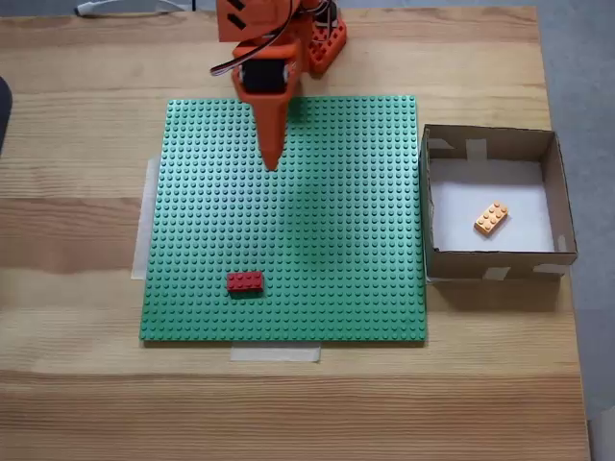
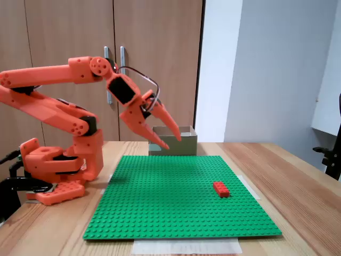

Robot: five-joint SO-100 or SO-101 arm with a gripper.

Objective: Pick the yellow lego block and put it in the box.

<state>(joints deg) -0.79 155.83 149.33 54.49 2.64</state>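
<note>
— Jaws on the gripper (image 2: 171,140) stood parted, nothing between them — how was the arm set?

— Folded: upper link slanting up from the base (image 2: 56,165), forearm level, wrist bent so the fingers (image 2: 143,129) pointed down over the far part of the green baseplate (image 1: 327,221), clear of its studs.

— And the yellow lego block (image 1: 491,219)?

— Lying askew on the white floor of the box (image 1: 490,261), just beside the baseplate; the red brick (image 2: 221,189) sat on the baseplate's near part.

— Anything hard to see?

— From the side, the box (image 2: 186,144) stood behind the fingers, its inside hidden — and the base was cut off above.
</note>
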